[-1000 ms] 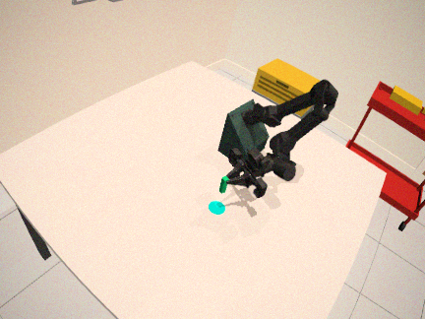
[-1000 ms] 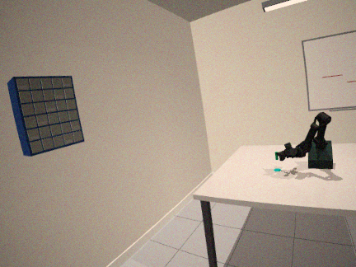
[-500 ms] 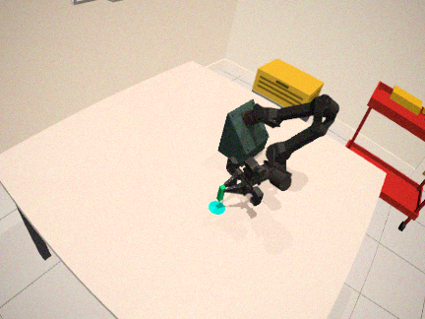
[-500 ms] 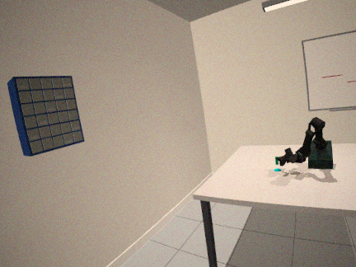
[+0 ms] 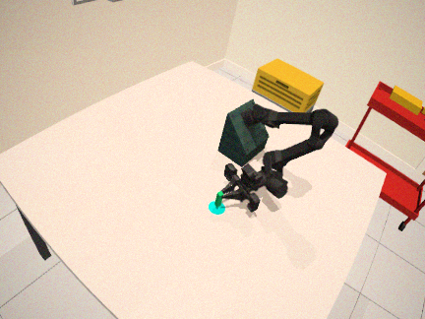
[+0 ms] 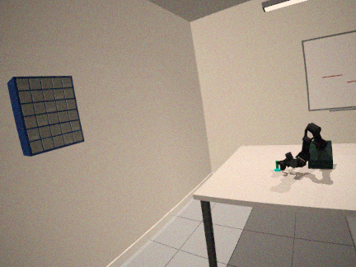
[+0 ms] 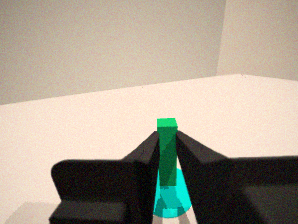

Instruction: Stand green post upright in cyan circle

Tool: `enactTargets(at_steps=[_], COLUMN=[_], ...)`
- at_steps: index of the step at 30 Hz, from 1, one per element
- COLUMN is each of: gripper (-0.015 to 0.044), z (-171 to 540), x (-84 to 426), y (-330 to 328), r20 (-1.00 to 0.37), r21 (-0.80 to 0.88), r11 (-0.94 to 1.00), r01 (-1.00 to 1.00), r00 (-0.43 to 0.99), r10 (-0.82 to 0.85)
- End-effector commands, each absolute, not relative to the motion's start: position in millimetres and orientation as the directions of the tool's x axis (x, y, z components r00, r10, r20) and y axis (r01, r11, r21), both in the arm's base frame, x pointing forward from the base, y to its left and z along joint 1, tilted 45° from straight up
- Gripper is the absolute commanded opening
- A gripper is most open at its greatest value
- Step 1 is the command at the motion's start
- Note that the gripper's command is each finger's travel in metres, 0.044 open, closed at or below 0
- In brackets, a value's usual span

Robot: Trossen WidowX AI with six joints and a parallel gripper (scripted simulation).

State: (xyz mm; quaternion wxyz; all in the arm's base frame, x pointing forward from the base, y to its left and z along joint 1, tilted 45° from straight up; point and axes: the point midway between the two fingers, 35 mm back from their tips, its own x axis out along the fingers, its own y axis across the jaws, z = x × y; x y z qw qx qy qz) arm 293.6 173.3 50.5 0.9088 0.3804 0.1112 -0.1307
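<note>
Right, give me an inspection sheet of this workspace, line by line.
Surface: pale table, standing on a tiled floor.
Job's things: green post upright over the cyan circle; whether its base touches cannot be told.
Clutter: dark green block at the arm's base.
Grippers: gripper shut on the green post, low over the circle.
Cables: nothing seen.
Surroundings: yellow crate, red cart, whiteboard, blue grid panel.
</note>
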Motion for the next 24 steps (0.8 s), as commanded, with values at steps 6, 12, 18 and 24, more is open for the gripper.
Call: enactTargets(at_steps=[6, 12, 18, 24], gripper=[0.0023, 0.0023, 0.018, 0.0337], z=[43.7, 43.7, 43.7, 43.7], x=[294.8, 294.8, 294.8, 294.8], y=[182.3, 182.3, 182.3, 182.3], r20=[-0.301, -0.301, -0.301, -0.301], r21=[0.664, 0.664, 0.664, 0.664], r11=[0.676, 0.676, 0.676, 0.676], r01=[0.321, 0.321, 0.321, 0.321], r00=[0.941, 0.941, 0.941, 0.941], r10=[-0.152, -0.152, -0.152, -0.152])
